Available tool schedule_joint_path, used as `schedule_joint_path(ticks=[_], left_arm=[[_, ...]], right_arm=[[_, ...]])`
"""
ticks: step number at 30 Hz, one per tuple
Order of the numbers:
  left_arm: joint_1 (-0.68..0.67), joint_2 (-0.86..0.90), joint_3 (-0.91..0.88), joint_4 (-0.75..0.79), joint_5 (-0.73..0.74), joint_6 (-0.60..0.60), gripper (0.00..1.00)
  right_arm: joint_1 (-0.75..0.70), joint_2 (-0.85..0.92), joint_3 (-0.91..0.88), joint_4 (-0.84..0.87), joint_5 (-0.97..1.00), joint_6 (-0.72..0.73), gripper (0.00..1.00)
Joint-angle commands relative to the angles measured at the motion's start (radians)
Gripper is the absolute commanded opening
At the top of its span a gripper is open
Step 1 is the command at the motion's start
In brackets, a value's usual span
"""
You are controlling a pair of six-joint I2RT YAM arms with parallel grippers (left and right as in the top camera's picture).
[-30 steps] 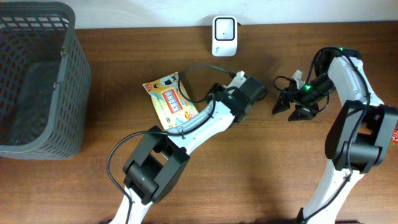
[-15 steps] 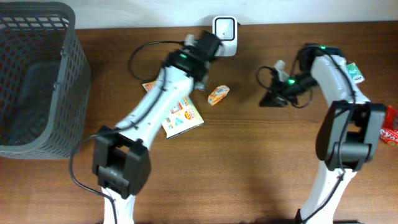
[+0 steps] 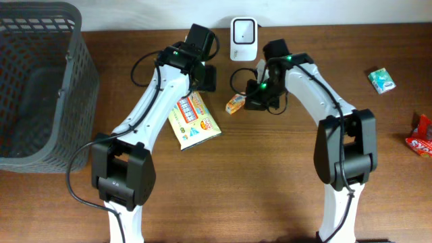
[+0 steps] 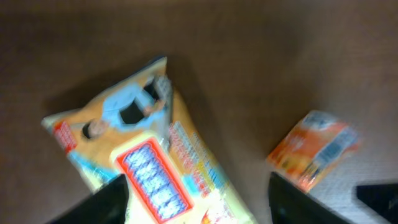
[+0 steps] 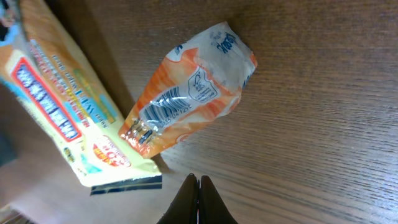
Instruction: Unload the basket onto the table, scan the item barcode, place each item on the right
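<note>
Orange packet (image 5: 186,102) barcode-up near scanner (image 3: 243,30); right end effector (image 5: 199,191) pinched shut beside it, not touching it; left end effector (image 4: 199,199) wide, empty.

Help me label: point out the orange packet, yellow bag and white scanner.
orange packet (image 5: 186,93), right wrist view, middle of wrapper.
yellow bag (image 3: 194,123), overhead view, printed front.
white scanner (image 3: 243,39), overhead view, body's middle.

Counter (image 3: 270,182): basket (image 3: 40,81) far left. Scanner (image 3: 243,30) at back edge, centre. Large packet (image 3: 192,120) in front of it, slightly left; small packet (image 3: 235,102) just beside, to its right. Far right, well apart: 1 pack (image 3: 382,80) behind, 1 wrapper (image 3: 420,135) in front at the edge.
</note>
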Motion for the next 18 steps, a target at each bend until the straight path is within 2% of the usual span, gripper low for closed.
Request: schedule_joint_path(ticks=[1, 5, 6, 11, 18], left_arm=[[0.000, 0.086, -0.010, 0.074, 0.037, -0.004, 0.47], [0.000, 0.137, -0.010, 0.154, 0.127, -0.004, 0.13], [-0.003, 0.153, -0.010, 0.185, 0.156, -0.004, 0.10], [-0.013, 0.218, -0.010, 0.281, 0.243, -0.005, 0.08], [-0.014, 0.270, -0.010, 0.296, 0.326, -0.031, 0.05]], right_arm=[[0.018, -0.011, -0.002, 0.000, 0.100, 0.065, 0.04], [0.017, -0.011, -0.013, -0.008, 0.159, 0.071, 0.04], [0.019, -0.011, -0.024, -0.007, 0.161, 0.093, 0.04], [0.019, -0.011, -0.061, 0.033, 0.159, 0.119, 0.04], [0.021, -0.011, -0.061, 0.090, 0.155, 0.175, 0.04]])
